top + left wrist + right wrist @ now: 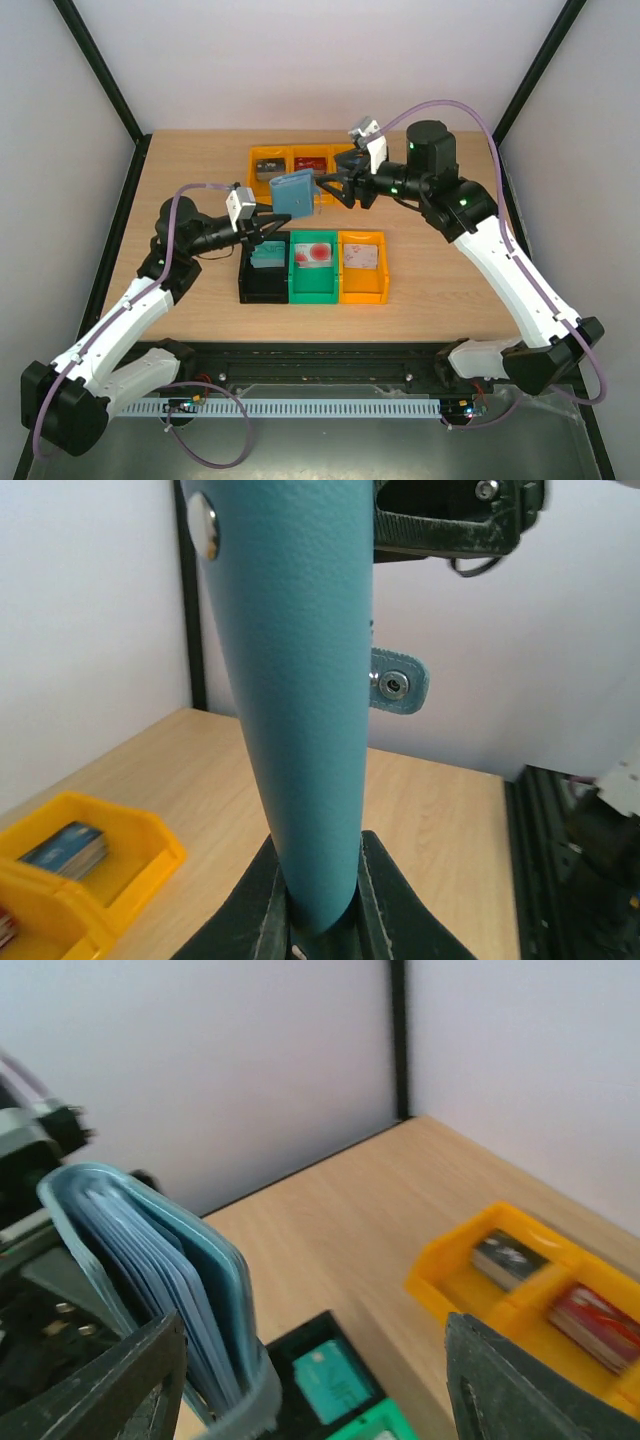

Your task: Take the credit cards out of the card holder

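Left gripper (322, 905) pinching card holder (300, 680) by lower edge, upright, clear above bins (314, 299); right gripper (315, 1380) wide open, empty, beside its layered edge

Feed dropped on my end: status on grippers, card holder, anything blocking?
Left gripper shut on card holder, upright off the table. Right gripper open, empty, beside it. Credit cards visible in slots. Nothing between.

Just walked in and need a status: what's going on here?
The left gripper is clamped on the blue card holder, holding it up above the table; credit cards show in its slots. The right gripper stands open beside it, empty. Other cards lie in the black bin, green bin and orange bin below.
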